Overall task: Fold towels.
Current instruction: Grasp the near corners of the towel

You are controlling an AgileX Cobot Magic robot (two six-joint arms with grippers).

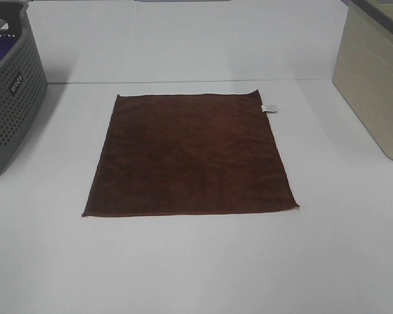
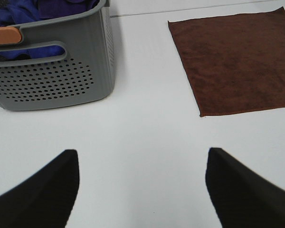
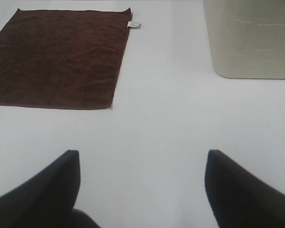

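A dark reddish-brown square towel lies spread flat on the white table, with a small white tag at its far right corner. It also shows in the left wrist view and the right wrist view. Neither gripper shows in the exterior high view. My left gripper is open and empty over bare table, short of the towel's near left corner. My right gripper is open and empty over bare table, short of the towel's near right corner.
A grey perforated basket stands at the left edge, holding purple cloth, with an orange handle piece. A beige bin stands at the right; it also shows in the right wrist view.
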